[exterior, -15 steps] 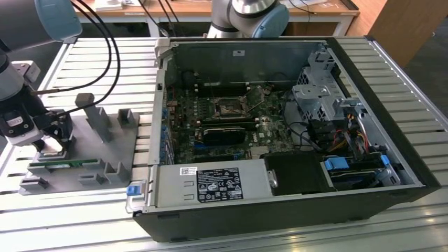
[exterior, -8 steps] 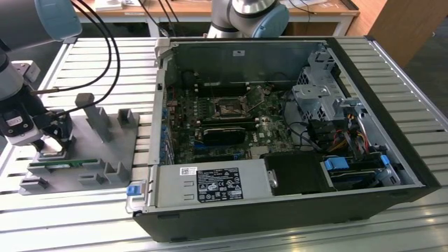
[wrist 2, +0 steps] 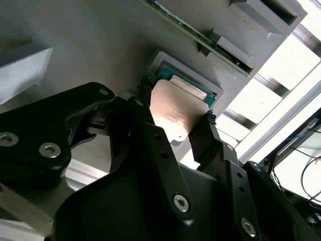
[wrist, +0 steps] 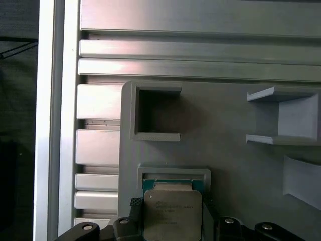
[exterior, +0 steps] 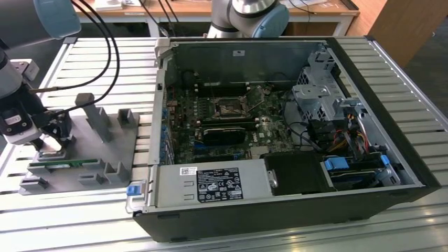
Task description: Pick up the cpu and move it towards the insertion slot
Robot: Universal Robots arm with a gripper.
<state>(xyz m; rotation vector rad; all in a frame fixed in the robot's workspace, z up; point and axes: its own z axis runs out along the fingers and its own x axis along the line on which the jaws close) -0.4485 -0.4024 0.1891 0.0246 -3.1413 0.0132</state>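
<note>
Both wrist views show jaws clamping cpu; exterior view, insertion slot.

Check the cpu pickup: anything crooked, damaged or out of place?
Nothing stands out. The cpu sits square in its grey holder, the hand closed on its two sides, and the insertion slot in the open case looks unobstructed.
</note>
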